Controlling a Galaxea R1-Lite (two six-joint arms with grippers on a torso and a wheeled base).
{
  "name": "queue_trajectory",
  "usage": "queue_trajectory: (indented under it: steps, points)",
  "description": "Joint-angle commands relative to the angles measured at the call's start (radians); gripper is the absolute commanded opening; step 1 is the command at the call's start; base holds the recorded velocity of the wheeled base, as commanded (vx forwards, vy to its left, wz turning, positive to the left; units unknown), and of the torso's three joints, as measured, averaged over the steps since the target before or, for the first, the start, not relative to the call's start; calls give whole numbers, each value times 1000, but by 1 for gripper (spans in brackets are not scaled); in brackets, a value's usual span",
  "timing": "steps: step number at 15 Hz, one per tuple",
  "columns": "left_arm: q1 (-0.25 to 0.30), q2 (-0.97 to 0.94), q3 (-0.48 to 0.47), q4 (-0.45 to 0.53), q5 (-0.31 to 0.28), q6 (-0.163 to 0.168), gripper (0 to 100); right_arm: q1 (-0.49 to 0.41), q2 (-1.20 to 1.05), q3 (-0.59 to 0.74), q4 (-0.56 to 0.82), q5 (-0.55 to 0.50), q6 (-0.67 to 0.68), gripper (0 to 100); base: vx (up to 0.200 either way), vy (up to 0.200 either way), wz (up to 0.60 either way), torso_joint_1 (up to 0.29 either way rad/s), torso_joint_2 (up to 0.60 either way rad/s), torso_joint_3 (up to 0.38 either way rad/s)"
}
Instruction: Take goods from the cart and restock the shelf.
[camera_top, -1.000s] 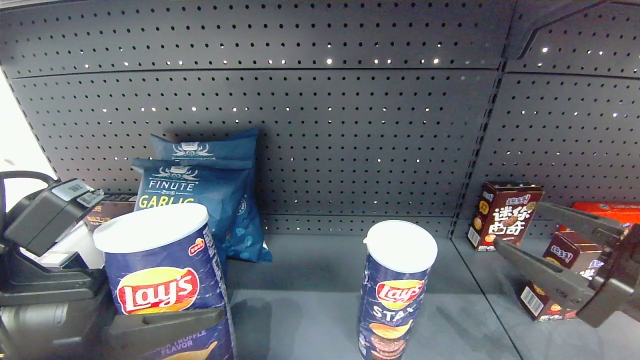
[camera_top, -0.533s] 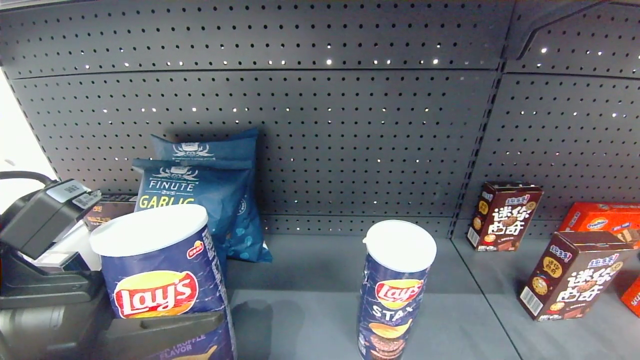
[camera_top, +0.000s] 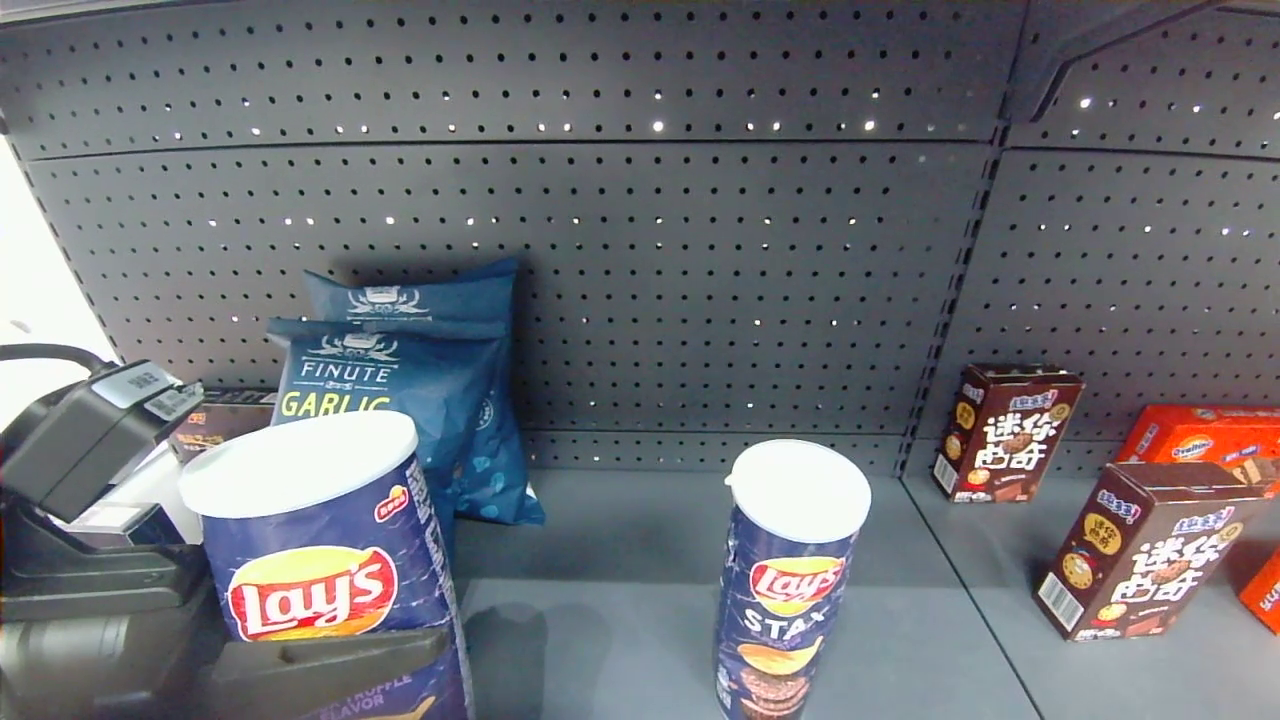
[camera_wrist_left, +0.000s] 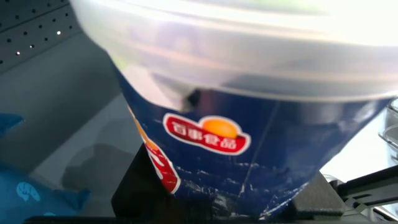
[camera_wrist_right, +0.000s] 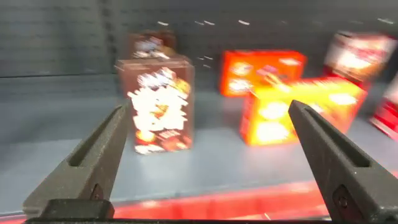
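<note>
My left gripper (camera_top: 335, 645) is shut on a blue chips can (camera_top: 320, 545) with a white lid, held at the front left of the grey shelf (camera_top: 620, 610). In the left wrist view the same can (camera_wrist_left: 249, 124) sits between dark fingers (camera_wrist_left: 140, 190). A second blue can (camera_top: 790, 580) stands upright mid-shelf. My right gripper (camera_wrist_right: 211, 155) is open and holds nothing, facing a brown box (camera_wrist_right: 158, 102) and orange boxes (camera_wrist_right: 292, 106) across the shelf.
Two blue garlic chip bags (camera_top: 400, 390) lean on the pegboard back wall behind the held can. Brown boxes (camera_top: 1005, 432) (camera_top: 1140, 550) and orange boxes (camera_top: 1205, 437) stand in the right bay. Open shelf floor lies between the bags and the standing can.
The right gripper, seen open at the right edge of the head view a second ago, has drawn back out of it. The left gripper and can shifted slightly left.
</note>
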Motion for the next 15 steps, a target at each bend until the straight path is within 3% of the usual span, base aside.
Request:
queue_trajectory:
  steps: [1, 4, 7, 9, 12, 15]
  points:
    - [0, 1, -2, 0, 0, 0, 0, -80, -113, 67, 2, 1, 0, 100, 0, 0, 0, 0, 0, 0]
    - [-6, 7, -8, 0, 20, 8, 0, -80, -116, 151, -45, -7, 6, 100, 0, 0, 0, 0, 0, 0]
    - [-21, 67, -94, -3, 94, 66, 0, -80, -116, 245, -71, -34, 6, 100, 0, 0, 0, 0, 0, 0]
    - [-20, 76, -133, -2, 100, 63, 0, -80, -116, 245, -59, -37, 12, 100, 0, 0, 0, 0, 0, 0]
    - [-23, 151, -163, -11, 242, 68, 0, -80, -116, 245, -1, -33, 39, 100, 0, 0, 0, 0, 0, 0]
    - [-54, 219, -179, -83, 242, 51, 0, -80, -116, 245, -1, -43, 39, 100, 0, 0, 0, 0, 0, 0]
